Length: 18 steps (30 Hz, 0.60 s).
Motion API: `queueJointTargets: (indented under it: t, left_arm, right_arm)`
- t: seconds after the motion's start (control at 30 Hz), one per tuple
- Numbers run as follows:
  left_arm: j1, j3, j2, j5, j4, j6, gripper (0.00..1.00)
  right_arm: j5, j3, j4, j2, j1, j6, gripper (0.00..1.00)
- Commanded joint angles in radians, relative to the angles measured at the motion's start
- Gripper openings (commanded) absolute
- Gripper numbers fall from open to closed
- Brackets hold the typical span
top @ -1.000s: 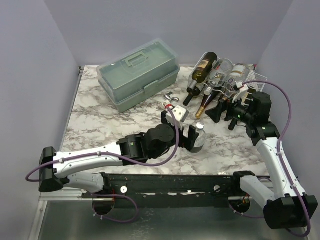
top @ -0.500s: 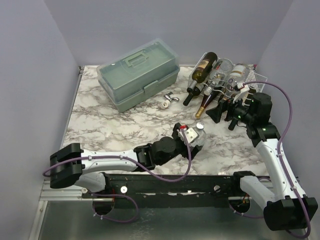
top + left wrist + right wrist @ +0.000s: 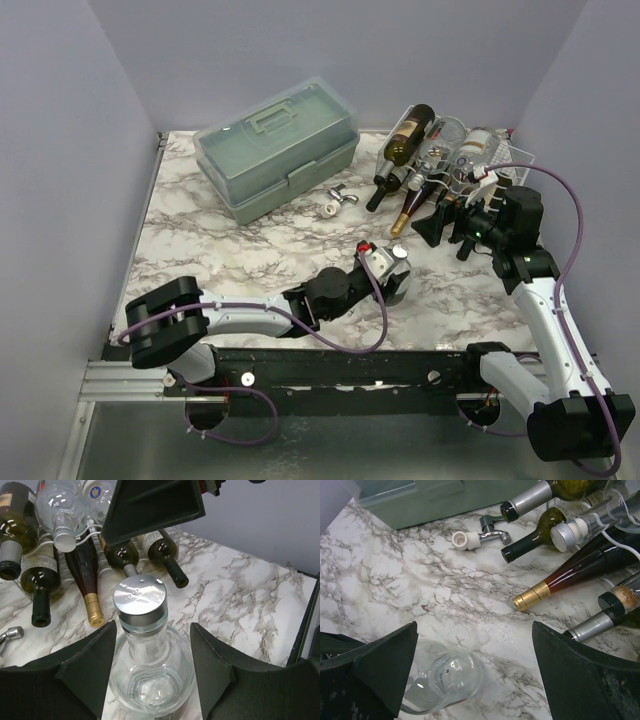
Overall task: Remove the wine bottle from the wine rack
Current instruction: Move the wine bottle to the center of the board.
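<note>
The white wire wine rack [image 3: 508, 158] stands at the back right with several bottles lying in it, necks toward me. They include a dark labelled bottle [image 3: 408, 135] and a red-brown one with a gold foil top [image 3: 405, 218] [image 3: 580, 572]. A clear glass bottle with a silver cap [image 3: 140, 597] [image 3: 399, 272] stands upright off the rack, on the marble in front of it. My left gripper [image 3: 153, 625] [image 3: 386, 274] has a finger on each side of its neck, not yet touching it. My right gripper [image 3: 475, 627] [image 3: 452, 228] is open and empty, high over the table in front of the bottle necks.
A pale green plastic toolbox [image 3: 275, 145] stands at the back left. A small metal and white tap lies between the toolbox and the rack. Walls close in the back and both sides.
My left arm has folded down and its elbow has dropped and moved to the right, while the gripper stays at the clear bottle. The right arm has not moved.
</note>
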Motion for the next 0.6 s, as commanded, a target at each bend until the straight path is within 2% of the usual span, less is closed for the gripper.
queueJointTargets:
  t: [0.0, 0.23, 0.4, 0.57]
  left_arm:
    - [0.011, 0.021, 0.054, 0.04, 0.1, 0.005, 0.61]
    - [0.02, 0.052, 0.11, 0.032, 0.138, 0.03, 0.51]
    - [0.023, 0.066, 0.139, 0.03, 0.155, 0.037, 0.4]
    - [0.025, 0.066, 0.159, 0.025, 0.168, 0.03, 0.39]
  right_arm:
    - [0.013, -0.013, 0.019, -0.011, -0.007, -0.018, 1.0]
    - [0.011, -0.015, 0.019, -0.01, -0.007, -0.021, 1.0]
    - [0.013, -0.014, 0.018, -0.011, -0.006, -0.023, 1.0]
    - [0.014, -0.015, 0.019, -0.012, -0.007, -0.025, 1.0]
